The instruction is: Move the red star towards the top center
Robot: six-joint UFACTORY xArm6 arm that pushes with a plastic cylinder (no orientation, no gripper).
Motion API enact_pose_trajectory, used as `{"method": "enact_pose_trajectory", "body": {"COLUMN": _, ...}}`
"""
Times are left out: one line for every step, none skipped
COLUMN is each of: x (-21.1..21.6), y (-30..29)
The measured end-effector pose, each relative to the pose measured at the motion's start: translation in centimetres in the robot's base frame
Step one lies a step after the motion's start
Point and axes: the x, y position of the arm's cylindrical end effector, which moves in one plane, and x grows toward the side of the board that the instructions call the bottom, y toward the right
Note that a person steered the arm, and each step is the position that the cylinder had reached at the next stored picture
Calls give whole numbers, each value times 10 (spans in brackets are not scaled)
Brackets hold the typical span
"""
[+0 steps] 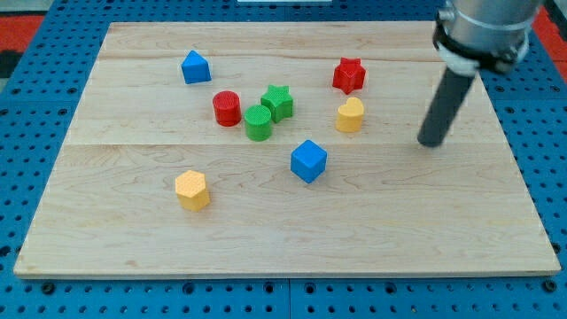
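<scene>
The red star (349,75) lies on the wooden board (133,257), right of centre in the upper part. My tip (431,141) is at the end of the dark rod at the view's right. It stands apart from the red star, to its right and lower. A yellow heart-shaped block (350,115) lies just below the red star.
A green star (277,102), a green cylinder (258,122) and a red cylinder (227,108) cluster near the middle. A blue cube (308,160) lies below them. A blue block (195,67) sits upper left. A yellow hexagon (191,190) sits lower left.
</scene>
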Motion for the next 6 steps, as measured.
{"method": "enact_pose_trajectory", "body": {"x": -65, "y": -29}}
{"method": "enact_pose_trajectory", "body": {"x": -90, "y": -94}}
{"method": "enact_pose_trajectory", "body": {"x": -97, "y": -111}}
{"method": "enact_pose_trajectory", "body": {"x": -96, "y": -151}}
{"method": "enact_pose_trajectory", "body": {"x": -96, "y": -210}}
{"method": "enact_pose_trajectory", "body": {"x": -110, "y": -240}}
